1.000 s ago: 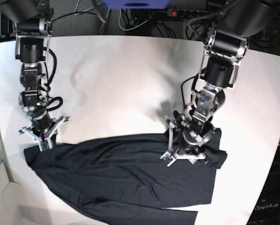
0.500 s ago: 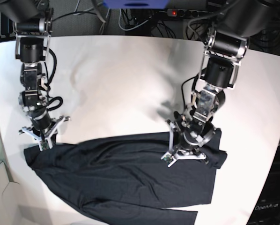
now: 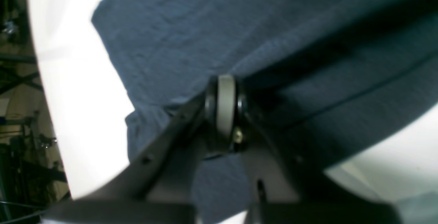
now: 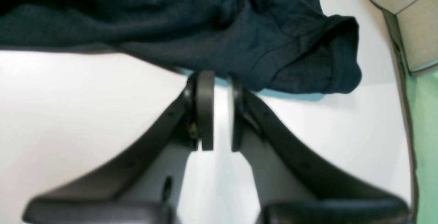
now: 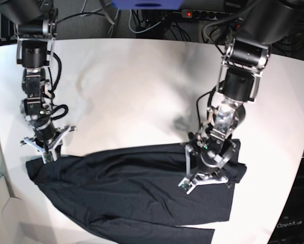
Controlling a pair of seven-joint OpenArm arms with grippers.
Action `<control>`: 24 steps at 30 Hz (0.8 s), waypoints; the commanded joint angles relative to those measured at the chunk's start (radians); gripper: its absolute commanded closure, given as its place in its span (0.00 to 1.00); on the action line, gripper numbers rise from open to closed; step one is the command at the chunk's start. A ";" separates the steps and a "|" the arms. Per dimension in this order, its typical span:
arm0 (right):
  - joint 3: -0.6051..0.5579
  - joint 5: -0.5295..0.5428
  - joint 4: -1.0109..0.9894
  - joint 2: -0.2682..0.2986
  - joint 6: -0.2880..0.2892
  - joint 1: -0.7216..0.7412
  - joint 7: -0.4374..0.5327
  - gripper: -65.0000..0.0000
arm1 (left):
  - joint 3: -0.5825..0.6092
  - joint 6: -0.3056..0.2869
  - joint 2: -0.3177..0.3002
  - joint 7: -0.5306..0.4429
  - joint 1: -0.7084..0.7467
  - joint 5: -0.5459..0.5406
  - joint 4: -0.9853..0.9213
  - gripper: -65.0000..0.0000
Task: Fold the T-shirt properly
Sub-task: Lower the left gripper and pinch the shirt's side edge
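The black T-shirt [image 5: 131, 195] lies crumpled along the front of the white table [image 5: 131, 91], one sleeve trailing toward the front edge. My left gripper [image 5: 207, 176] is low over the shirt's right part. In the left wrist view this gripper [image 3: 226, 106] has its pads pressed together on a raised fold of the T-shirt [image 3: 205, 28]. My right gripper [image 5: 44, 154] is at the shirt's far-left corner. In the right wrist view it [image 4: 220, 90] is open by a narrow gap, tips at the edge of the T-shirt [image 4: 239, 22], with table showing between the pads.
The back half of the table is bare white. A grey and green panel [image 4: 417, 28] borders the table beside the right gripper. Cables and a power strip [image 5: 192, 14] lie behind the table. The table's right edge curves in near the left arm.
The left arm has shifted a little toward the front over the shirt. The right arm and the shirt's outline look the same.
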 commanded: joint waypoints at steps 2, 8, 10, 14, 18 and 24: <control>0.004 0.003 0.020 0.013 -0.002 0.011 0.027 0.92 | -0.003 0.017 0.001 -0.014 -0.054 0.001 0.013 1.00; 0.004 0.003 0.042 0.011 -0.002 -0.007 0.027 0.92 | -0.003 0.020 0.004 -0.014 -0.117 -0.001 0.005 1.00; 0.004 0.004 0.051 0.010 -0.002 -0.021 0.027 0.92 | -0.003 0.020 0.024 -0.014 -0.146 -0.001 -0.016 1.00; 0.004 0.004 0.091 0.010 -0.002 -0.053 0.027 0.92 | -0.004 0.020 0.029 -0.026 -0.187 -0.001 -0.096 1.00; 0.004 0.003 0.158 0.013 -0.002 -0.096 0.027 0.92 | -0.006 0.020 0.030 -0.049 -0.187 -0.001 -0.105 1.00; 0.021 0.001 0.247 0.014 -0.002 -0.149 0.025 0.92 | -0.004 0.011 0.038 0.023 -0.046 -0.001 0.087 1.00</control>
